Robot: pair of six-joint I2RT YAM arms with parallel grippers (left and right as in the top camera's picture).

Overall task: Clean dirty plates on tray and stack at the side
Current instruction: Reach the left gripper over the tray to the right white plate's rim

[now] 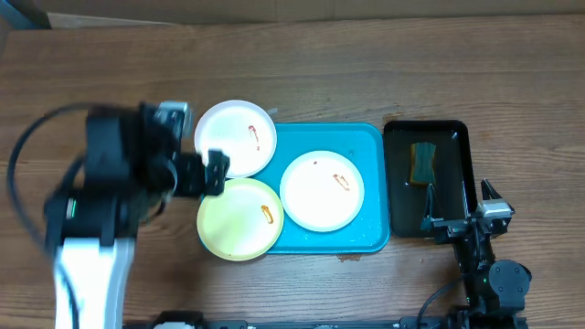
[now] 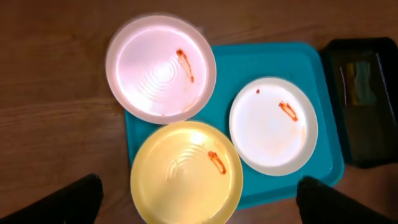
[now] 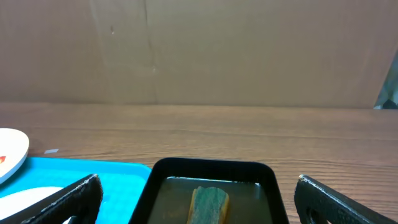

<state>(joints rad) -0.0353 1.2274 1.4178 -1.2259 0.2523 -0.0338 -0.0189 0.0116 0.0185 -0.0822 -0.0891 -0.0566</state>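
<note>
Table (image 1: pixel 366 64): brown wood grain, plain tan wall behind.
Tray (image 1: pixel 366 137): turquoise, raised rim, mid-table; black tray (image 1: pixel 452 137) with a green sponge (image 1: pixel 423 163) just beside its right edge.
Plates: white plate (image 1: pixel 236 137) overhanging the tray's far-left corner; yellow plate (image 1: pixel 239 217) overhanging the near-left corner, its edge meeting the white plate's; second white plate (image 1: pixel 322 190) flat inside the tray. One red-orange smear on each.
Left gripper (image 1: pixel 219 172): above the two overhanging plates, jaws spread wide, empty.
Right gripper (image 1: pixel 462 208): raised at the black tray's near end, jaws wide apart, empty.
Handling: probably light, stiff and smooth, so likely to skid when pushed or wiped.
Hold: thin rim only; the overhanging edges look easiest to pinch, the inner plate harder.
</note>
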